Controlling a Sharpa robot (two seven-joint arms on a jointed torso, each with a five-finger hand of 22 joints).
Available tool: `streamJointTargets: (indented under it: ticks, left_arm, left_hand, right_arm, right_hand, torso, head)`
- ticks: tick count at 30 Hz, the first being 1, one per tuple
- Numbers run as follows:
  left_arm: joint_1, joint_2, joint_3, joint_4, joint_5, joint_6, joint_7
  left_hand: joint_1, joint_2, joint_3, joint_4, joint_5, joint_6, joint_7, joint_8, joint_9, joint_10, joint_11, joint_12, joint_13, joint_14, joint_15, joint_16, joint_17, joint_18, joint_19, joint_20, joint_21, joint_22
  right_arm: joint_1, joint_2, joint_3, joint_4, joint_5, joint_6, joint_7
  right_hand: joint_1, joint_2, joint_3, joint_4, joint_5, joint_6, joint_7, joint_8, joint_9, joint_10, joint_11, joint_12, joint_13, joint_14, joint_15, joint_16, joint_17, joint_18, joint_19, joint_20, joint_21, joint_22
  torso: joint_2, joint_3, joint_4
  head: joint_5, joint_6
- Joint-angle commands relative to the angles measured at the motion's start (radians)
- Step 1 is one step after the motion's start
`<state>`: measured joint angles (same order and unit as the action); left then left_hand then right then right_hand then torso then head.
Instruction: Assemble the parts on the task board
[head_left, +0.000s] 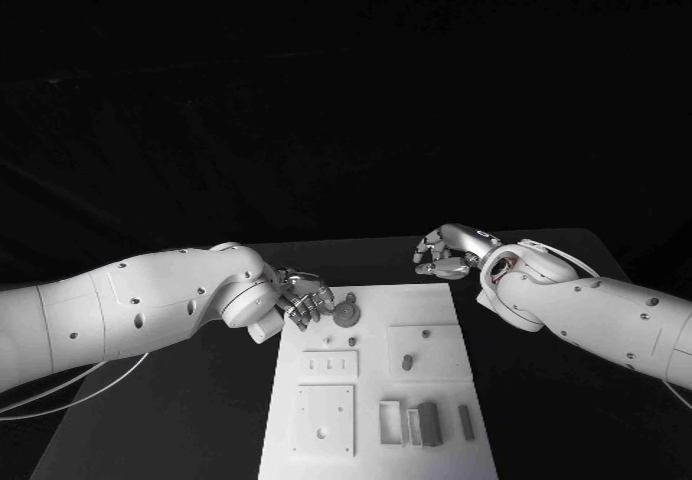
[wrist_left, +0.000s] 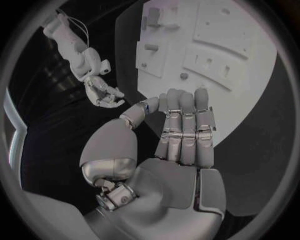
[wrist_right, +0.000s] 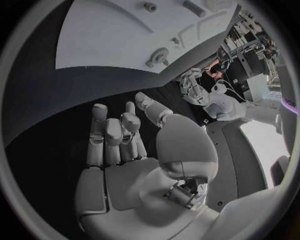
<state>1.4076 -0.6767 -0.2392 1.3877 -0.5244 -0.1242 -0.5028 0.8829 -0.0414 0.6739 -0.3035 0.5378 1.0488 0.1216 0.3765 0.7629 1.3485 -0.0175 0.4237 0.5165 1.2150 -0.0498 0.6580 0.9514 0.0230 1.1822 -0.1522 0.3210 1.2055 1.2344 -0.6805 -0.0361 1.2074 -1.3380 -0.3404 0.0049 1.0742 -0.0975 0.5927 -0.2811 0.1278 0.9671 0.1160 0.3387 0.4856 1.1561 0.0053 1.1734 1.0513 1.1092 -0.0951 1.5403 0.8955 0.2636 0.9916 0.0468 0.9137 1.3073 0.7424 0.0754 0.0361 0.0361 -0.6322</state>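
The white task board (head_left: 418, 310) lies in the middle of the table. A round grey part (head_left: 346, 315) sits near its far left corner and shows as a disc (wrist_right: 159, 54) in the right wrist view. My left hand (head_left: 303, 303) hovers just left of that part, at the board's edge. Its fingers (wrist_left: 184, 120) are straight and together, with the thumb tip against the first finger. A bluish sliver shows there, and I cannot tell if it is a part. My right hand (head_left: 454, 252) hangs over the black table beyond the board's far right corner, fingers loosely bent, palm (wrist_right: 125, 150) bare.
The board carries small pegs (head_left: 408, 361), two recessed square plates (head_left: 325, 420) and several upright slots and bars (head_left: 423, 422) near its front edge. Black table (head_left: 173, 420) surrounds the board on both sides.
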Motion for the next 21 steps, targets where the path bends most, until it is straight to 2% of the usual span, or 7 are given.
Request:
streamJointTargets:
  ticks: [1, 3, 6, 11, 15, 21]
  left_arm:
    - [-0.009, 0.01, 0.001, -0.001, -0.153, 0.109, -0.08]
    - [-0.013, 0.015, 0.001, -0.005, -0.157, 0.117, -0.091]
    - [-0.028, 0.026, 0.001, -0.015, -0.161, 0.128, -0.095]
    - [-0.047, 0.041, 0.001, -0.022, -0.16, 0.125, -0.094]
    - [-0.058, 0.048, 0.001, -0.021, -0.178, 0.122, -0.094]
    - [-0.074, 0.06, 0.001, -0.028, -0.188, 0.115, -0.082]
  left_hand:
    - [-0.008, 0.002, 0.02, 0.021, 0.016, 0.099, -0.085, 0.011, 0.018, -0.005, -0.012, 0.02, 0.008, -0.003, -0.008, 0.021, -0.008, 0.022, 0.011, -0.002, 0.008, 0.013]
    - [-0.01, 0.001, 0.021, 0.021, 0.023, 0.1, -0.087, 0.015, 0.024, -0.006, -0.013, 0.029, 0.011, -0.001, -0.01, 0.03, -0.012, 0.021, 0.014, -0.004, 0.011, 0.018]
    - [-0.02, 0.005, 0.019, 0.022, 0.033, 0.108, -0.093, 0.029, 0.038, -0.001, -0.02, 0.05, 0.019, 0.005, -0.016, 0.054, -0.02, 0.022, 0.025, -0.01, 0.02, 0.03]
    - [-0.031, 0.006, 0.018, 0.025, 0.034, 0.114, -0.1, 0.047, 0.055, 0.001, -0.027, 0.077, 0.027, 0.008, -0.023, 0.086, -0.029, 0.022, 0.035, -0.016, 0.03, 0.046]
    - [-0.035, 0.005, 0.019, 0.027, 0.033, 0.117, -0.104, 0.06, 0.066, 0.002, -0.032, 0.096, 0.033, 0.009, -0.027, 0.108, -0.035, 0.022, 0.041, -0.02, 0.037, 0.056]
    - [-0.043, 0.005, 0.018, 0.034, 0.038, 0.128, -0.116, 0.091, 0.088, 0.009, -0.043, 0.135, 0.043, 0.016, -0.036, 0.154, -0.045, 0.023, 0.057, -0.029, 0.053, 0.077]
  right_arm:
    - [0.0, -0.002, 0.009, -0.002, 0.038, -0.008, 0.015]
    - [0.0, -0.002, 0.018, -0.004, 0.039, -0.007, 0.016]
    - [0.002, 0.001, 0.027, -0.009, 0.043, -0.008, 0.018]
    - [0.007, 0.001, 0.033, -0.015, 0.05, -0.01, 0.022]
    - [0.01, 0.004, 0.034, -0.02, 0.05, -0.009, 0.023]
    - [0.01, 0.01, 0.037, -0.02, 0.05, -0.007, 0.025]
  right_hand:
    - [0.002, -0.008, 0.003, -0.002, 0.005, -0.006, 0.0, -0.005, -0.001, -0.008, 0.0, -0.005, -0.002, -0.008, 0.0, -0.005, -0.002, -0.002, 0.001, -0.005, -0.002, 0.015]
    - [0.003, -0.008, 0.003, -0.002, 0.005, -0.006, 0.0, -0.005, -0.001, -0.008, 0.0, -0.005, -0.002, -0.008, 0.0, -0.005, -0.002, -0.002, 0.001, -0.005, -0.002, 0.015]
    - [0.003, -0.008, 0.003, -0.002, 0.005, -0.006, 0.0, -0.006, -0.001, -0.008, 0.0, -0.005, -0.002, -0.008, 0.0, -0.005, -0.002, -0.002, 0.0, -0.005, -0.002, 0.015]
    - [0.003, -0.008, 0.004, -0.002, 0.005, -0.006, 0.0, -0.006, -0.001, -0.008, 0.0, -0.005, -0.002, -0.008, 0.0, -0.005, -0.002, -0.002, 0.0, -0.005, -0.002, 0.015]
    - [0.004, -0.008, 0.004, -0.003, 0.005, -0.005, 0.0, -0.006, -0.001, -0.008, 0.0, -0.006, -0.002, -0.008, 0.0, -0.005, -0.002, -0.002, 0.0, -0.005, -0.002, 0.015]
    - [0.005, -0.009, 0.004, -0.003, 0.005, -0.005, 0.001, -0.006, -0.001, -0.008, 0.0, -0.006, -0.002, -0.008, 0.0, -0.005, -0.002, -0.002, 0.0, -0.005, -0.002, 0.015]
  torso:
    - [-0.001, -0.0012, 0.0011]
    - [0.0, -0.0024, 0.0023]
    - [0.0, -0.0018, 0.0027]
    - [0.0, -0.0021, 0.0023]
    - [0.001, -0.0046, 0.0039]
    - [0.002, -0.0028, 0.0034]
  head:
    - [-0.002, -0.011]
    - [-0.003, -0.014]
    - [-0.006, -0.021]
    - [-0.008, -0.029]
    - [-0.014, -0.04]
    - [-0.011, -0.051]
